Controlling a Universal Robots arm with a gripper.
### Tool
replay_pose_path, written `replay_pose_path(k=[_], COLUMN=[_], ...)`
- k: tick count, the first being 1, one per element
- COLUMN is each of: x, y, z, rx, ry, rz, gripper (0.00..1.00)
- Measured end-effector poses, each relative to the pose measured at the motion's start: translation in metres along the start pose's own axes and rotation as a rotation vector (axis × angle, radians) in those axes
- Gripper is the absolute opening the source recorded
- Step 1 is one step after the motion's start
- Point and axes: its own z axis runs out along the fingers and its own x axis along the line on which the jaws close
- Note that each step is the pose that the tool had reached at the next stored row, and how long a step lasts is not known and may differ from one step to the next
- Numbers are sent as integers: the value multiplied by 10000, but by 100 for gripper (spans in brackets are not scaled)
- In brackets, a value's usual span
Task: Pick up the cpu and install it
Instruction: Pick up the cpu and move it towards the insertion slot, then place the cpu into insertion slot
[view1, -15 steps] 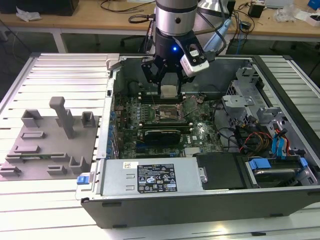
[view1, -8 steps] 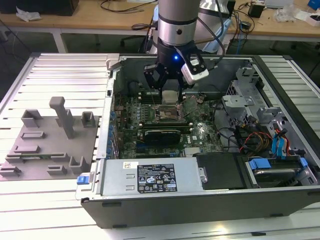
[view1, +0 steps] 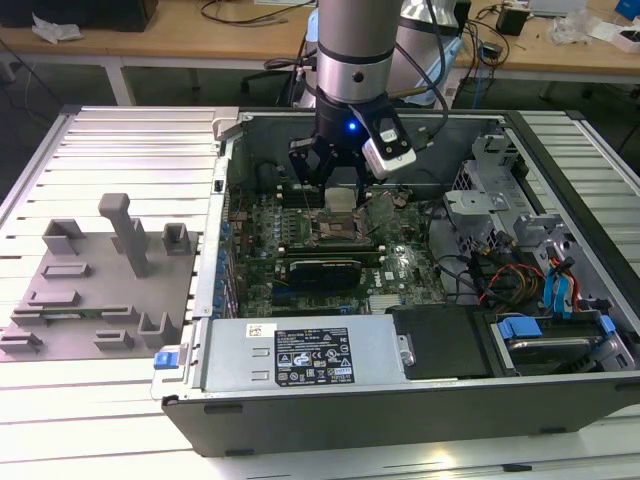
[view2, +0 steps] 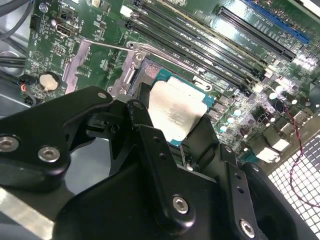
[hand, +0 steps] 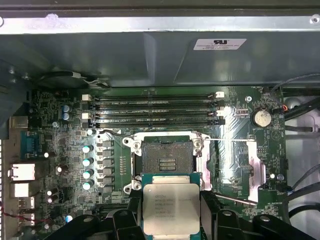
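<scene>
The gripper (view1: 338, 190) is clamped on the cpu (view1: 341, 199), inside the open case (view1: 330, 425), whose walls stand on every side. In the first wrist view the cpu sits at the near edge of the socket (hand: 167, 159) — not seated, and I cannot tell how far above it. The socket's plate (hand: 242, 172) lies swung aside, leaving the contacts bare. Memory slots (hand: 155, 107) border the socket's far edge and capacitors (hand: 87, 167) line another, with the case wall just beyond the slots. The second wrist view gives the grip closely: black fingers (view2: 206, 135) press two opposite cpu edges, the metal top exposed between them. The exterior view adds a grey tray (view1: 90, 300) on the exterior view's left — right beside the case.
</scene>
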Motion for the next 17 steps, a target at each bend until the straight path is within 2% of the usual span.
replay_pose_path(k=[12, 14, 15, 17], x=[0, 0, 0, 0], y=[0, 0, 0, 0], z=[4, 4, 5, 5], rx=[0, 4, 12, 19], ry=[-1, -7, -20, -33], rz=[12, 154, 435, 714], gripper=[55, 55, 55, 55])
